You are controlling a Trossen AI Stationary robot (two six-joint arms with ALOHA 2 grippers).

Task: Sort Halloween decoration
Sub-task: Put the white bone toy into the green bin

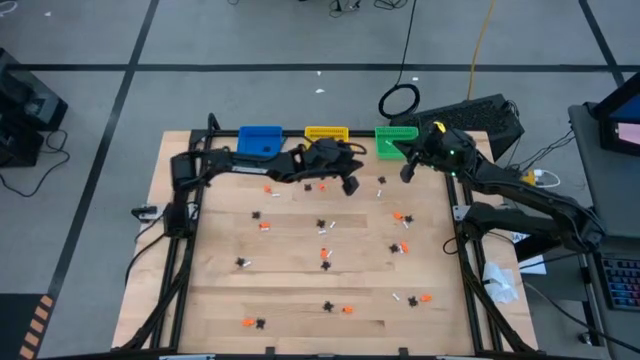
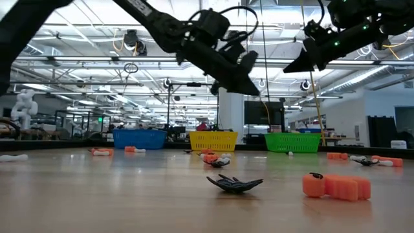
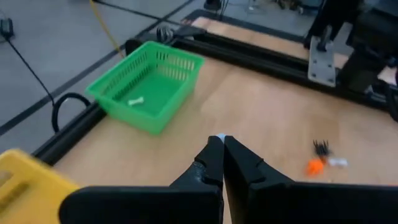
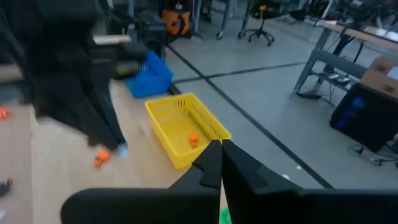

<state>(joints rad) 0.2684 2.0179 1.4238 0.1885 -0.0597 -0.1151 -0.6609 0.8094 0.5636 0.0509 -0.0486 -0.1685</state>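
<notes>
The left end effector [image 1: 351, 185] hangs above the surface [image 1: 300, 290] just in front of the gap between the yellow bin [image 1: 326, 133] and the green bin [image 1: 395, 138]. Its fingers [image 3: 208, 163] are pressed together on a small white trinket [image 3: 220, 137], whose tip shows between their ends. The right end effector [image 1: 407, 172] hovers just in front of the green bin, at its right corner, fingers [image 4: 210, 163] pressed together with nothing seen between them.

The three bins stand in a row along the far edge, the blue bin [image 1: 260, 140] left of the yellow one. One white trinket [image 3: 135, 101] lies in the green bin, and one orange trinket [image 4: 193, 140] lies in the yellow bin.

The rest of the trinkets [image 1: 325, 252] are scattered over the surface in front of the yellow bin, out to the near edge, in black, orange and white. In the low view a black spider [image 2: 234, 183] and an orange piece [image 2: 336, 186] lie closest, well in front of the yellow bin.
</notes>
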